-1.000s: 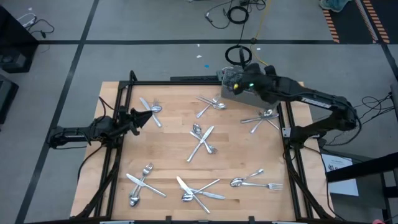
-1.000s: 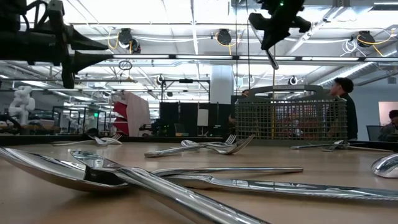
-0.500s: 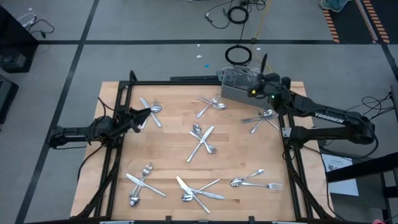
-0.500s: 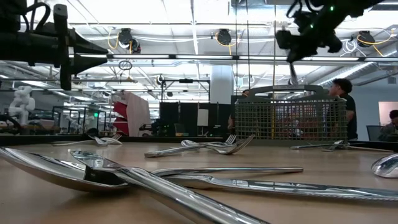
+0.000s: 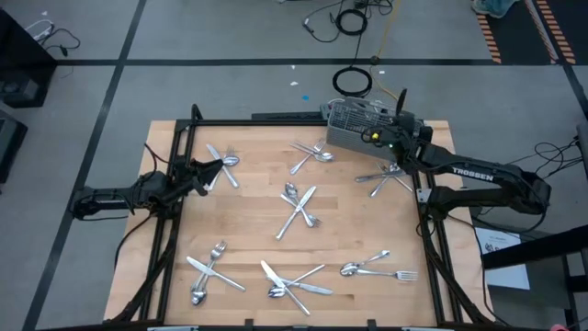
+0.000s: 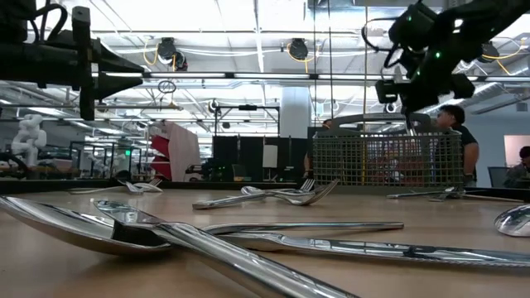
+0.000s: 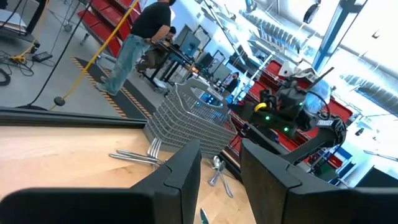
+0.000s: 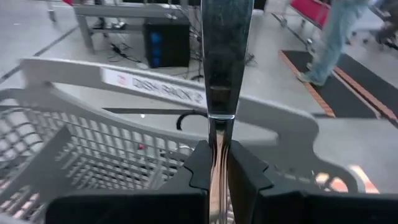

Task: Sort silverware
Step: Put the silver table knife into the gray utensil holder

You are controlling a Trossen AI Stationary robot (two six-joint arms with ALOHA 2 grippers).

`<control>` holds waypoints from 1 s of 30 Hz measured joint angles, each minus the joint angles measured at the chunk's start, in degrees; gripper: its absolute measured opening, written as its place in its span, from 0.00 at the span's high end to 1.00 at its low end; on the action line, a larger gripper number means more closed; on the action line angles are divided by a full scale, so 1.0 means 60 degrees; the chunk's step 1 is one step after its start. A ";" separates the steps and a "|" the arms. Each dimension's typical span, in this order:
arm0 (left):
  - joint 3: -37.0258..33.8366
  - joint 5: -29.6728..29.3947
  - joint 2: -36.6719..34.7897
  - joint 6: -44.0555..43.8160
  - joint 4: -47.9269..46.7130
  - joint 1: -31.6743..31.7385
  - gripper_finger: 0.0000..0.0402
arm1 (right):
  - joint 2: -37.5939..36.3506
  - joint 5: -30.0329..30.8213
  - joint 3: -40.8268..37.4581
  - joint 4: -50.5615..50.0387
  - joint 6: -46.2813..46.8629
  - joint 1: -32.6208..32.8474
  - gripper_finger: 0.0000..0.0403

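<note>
- High view: the right gripper [image 5: 397,131] has swung from over the near side of the wire-mesh basket [image 5: 354,118] to its right-hand end within the last second, and it now hangs there above the rim. I take that as lining up a drop into one compartment; which one I cannot tell from above. White lettering on that arm's forearm reads "TROSSEN". The rest of the silverware [image 5: 299,204] lies in crossed clusters over the wooden table [image 5: 253,230], none of it shifted. The left gripper [image 5: 204,173] waits at the table's left edge, just short of a spoon and fork, exactly where it was.
- Low view: the right gripper [image 6: 411,93] has come lower and further right, and now sits just over the basket [image 6: 386,157]. A thin metal piece hangs from it towards the rim. A big spoon [image 6: 74,223] lies closest to the lens.
- Left wrist view: the left fingers [image 7: 180,171] stand apart with nothing between them. The basket [image 7: 189,115] and the right arm show across the table, with forks [image 7: 140,155] lying nearer.
- Right wrist view: the right fingers [image 8: 200,163] are clamped on a flat polished utensil handle [image 8: 226,56], probably a knife, upright above the basket [image 8: 74,140]. Its grey handle bar carries the words "DISH RACK".
</note>
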 joint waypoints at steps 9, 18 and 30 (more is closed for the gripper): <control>0.0000 0.0001 -0.0002 0.0000 -0.0010 0.0000 0.70 | 0.0130 -0.0827 -0.0157 -0.0032 0.0946 -0.0183 0.88; 0.0000 0.0004 0.0001 -0.0004 -0.0240 -0.0003 0.70 | 0.0088 -0.1333 -0.0156 -0.0032 0.1014 -0.0179 0.64; 0.0000 0.0273 0.0001 -0.0004 -0.0224 -0.0004 0.70 | -0.0637 -0.3324 0.1273 -0.0032 -0.0458 0.0254 0.54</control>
